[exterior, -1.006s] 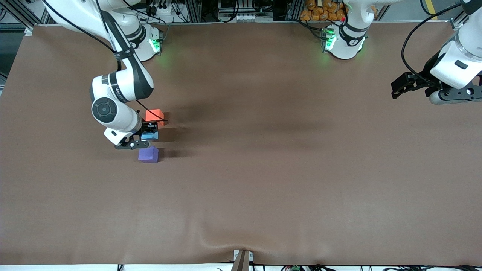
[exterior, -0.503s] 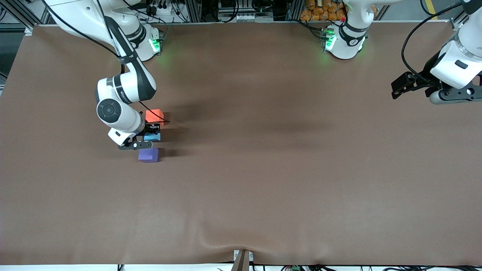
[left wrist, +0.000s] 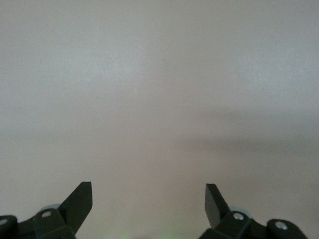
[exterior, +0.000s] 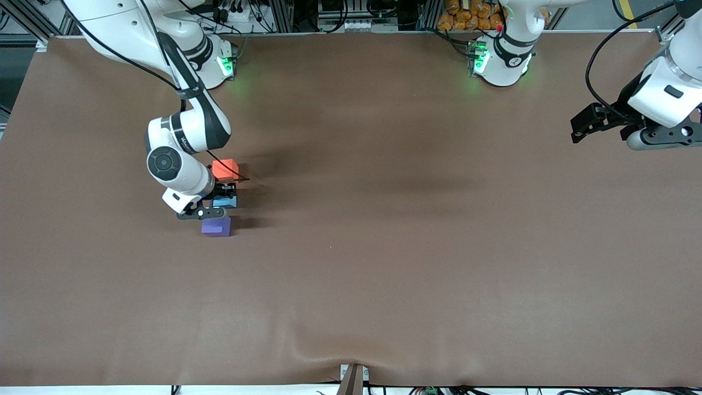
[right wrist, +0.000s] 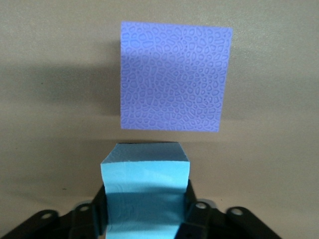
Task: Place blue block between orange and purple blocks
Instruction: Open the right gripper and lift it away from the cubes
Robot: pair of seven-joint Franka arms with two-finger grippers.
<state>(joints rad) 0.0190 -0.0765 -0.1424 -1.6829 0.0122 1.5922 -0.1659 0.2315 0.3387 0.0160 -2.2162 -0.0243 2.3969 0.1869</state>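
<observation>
My right gripper [exterior: 224, 196] is opening around the blue block [exterior: 226, 202], low over the table between the orange block [exterior: 225, 168] and the purple block [exterior: 216, 226]. In the right wrist view the blue block [right wrist: 145, 191] sits between my fingers, with the purple block [right wrist: 174, 83] just past it. The orange block does not show there. My left gripper [exterior: 581, 127] is open and waits in the air at the left arm's end of the table. Its wrist view shows only its two spread fingertips [left wrist: 79, 199] over bare brown cloth.
The brown cloth [exterior: 384, 247] covers the whole table. Both robot bases [exterior: 499, 60] stand along the edge farthest from the front camera. A small bracket [exterior: 354, 378] sits at the cloth's nearest edge.
My right gripper has carried the blue block a little lower, settling it between the orange and purple blocks. The left arm has barely moved.
</observation>
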